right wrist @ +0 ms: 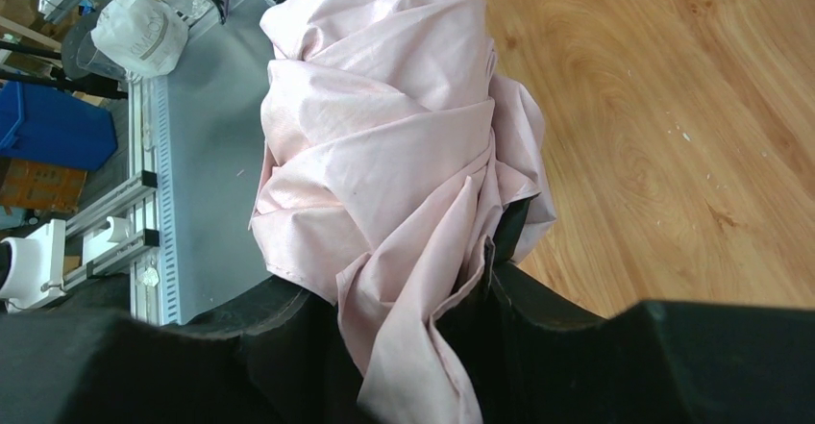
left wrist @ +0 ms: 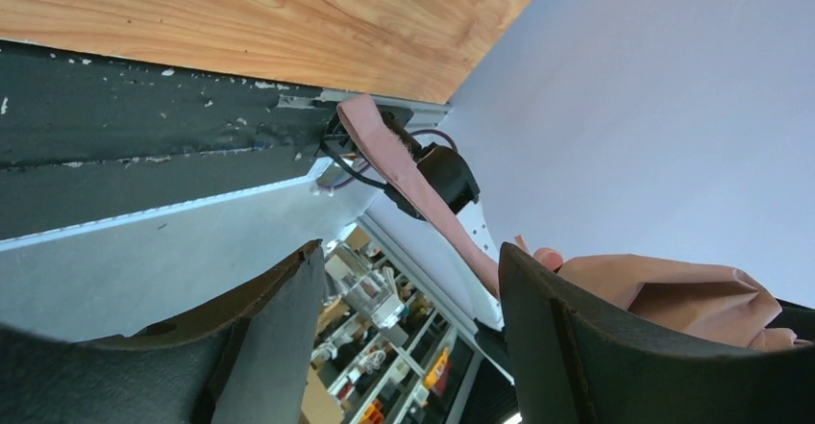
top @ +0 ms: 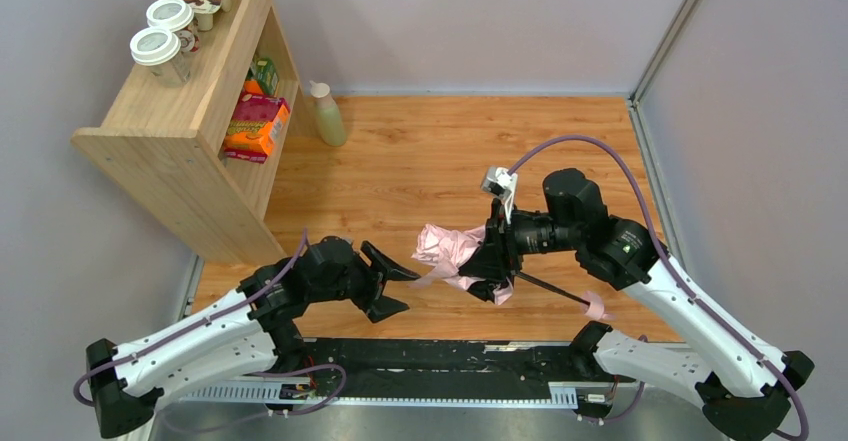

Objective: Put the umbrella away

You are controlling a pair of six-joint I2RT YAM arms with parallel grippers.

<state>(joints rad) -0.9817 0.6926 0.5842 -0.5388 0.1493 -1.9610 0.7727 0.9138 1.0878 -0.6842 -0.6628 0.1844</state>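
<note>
Shelf, bottle far left; umbrella mid-table

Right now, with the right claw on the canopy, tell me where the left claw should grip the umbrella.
Probably the bunched canopy end of the umbrella, from the left: it juts past the right claw toward the open left claw, while the thin shaft sits far behind.

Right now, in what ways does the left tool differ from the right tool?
The left tool stands open and empty; the right tool is closed on the pink canopy of the umbrella. The left tool points rightward at the umbrella, while the right tool points leftward. Both are black and hang above the wooden table near its front edge.
</note>
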